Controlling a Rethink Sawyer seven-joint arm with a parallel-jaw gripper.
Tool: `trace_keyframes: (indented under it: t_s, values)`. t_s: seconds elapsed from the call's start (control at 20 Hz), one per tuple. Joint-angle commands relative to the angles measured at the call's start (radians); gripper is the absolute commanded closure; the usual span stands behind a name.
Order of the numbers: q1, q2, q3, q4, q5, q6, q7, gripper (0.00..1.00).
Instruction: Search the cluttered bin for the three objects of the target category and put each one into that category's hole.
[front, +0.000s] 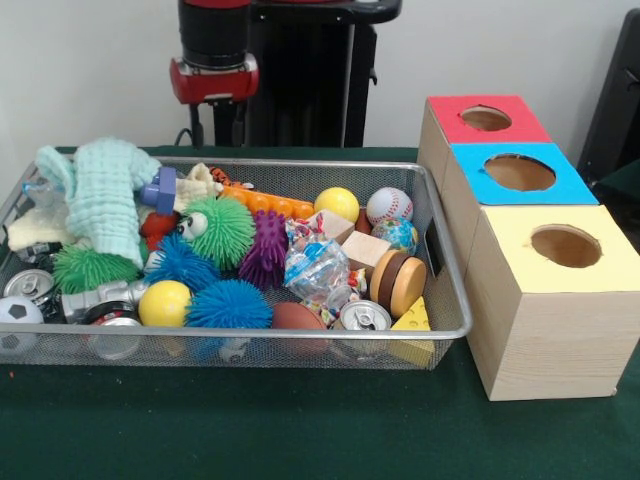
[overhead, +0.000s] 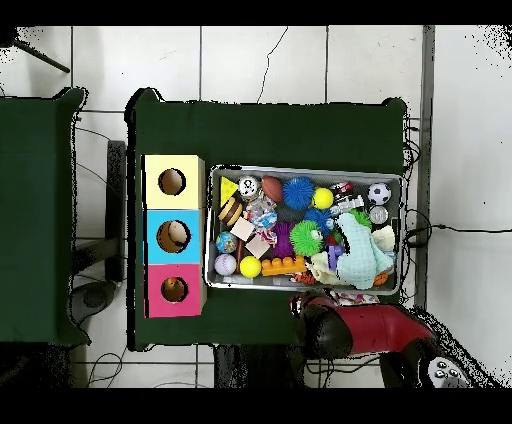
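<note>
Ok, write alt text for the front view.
A wire mesh bin crammed with toys, balls and cans sits on a green table, beside three wooden boxes with round holes, topped red, blue and yellow. The robot arm stands behind.

Robotics lab: pedestal-mounted arm (front: 215, 60), cloth-covered table (front: 250, 420), tiled floor (overhead: 260, 60).

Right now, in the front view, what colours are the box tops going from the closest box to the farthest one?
Yellow-topped box first, then the blue-topped box, then the red-topped box farthest back. Each has a round hole; the red one's hole is nearest the robot.
</note>
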Motion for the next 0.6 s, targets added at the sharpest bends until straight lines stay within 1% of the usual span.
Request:
trace_keyframes:
  t_s: [0.05, 0.2, 0.35, 0.45, 0.6]
  values:
    - [0.078, 0.067, 0.006, -0.098, -0.006, -0.068, 0.139, 0.0]
    - [0.082, 0.081, -0.008, -0.109, -0.013, -0.083, 0.137, 0.0]
    - [0.097, 0.116, -0.048, -0.137, -0.039, -0.103, 0.137, 0.0]
    - [0.088, 0.132, -0.058, -0.15, -0.054, -0.118, 0.12, 0.0]
    - [0.052, 0.115, -0.042, -0.137, -0.061, -0.101, 0.075, 0.0]
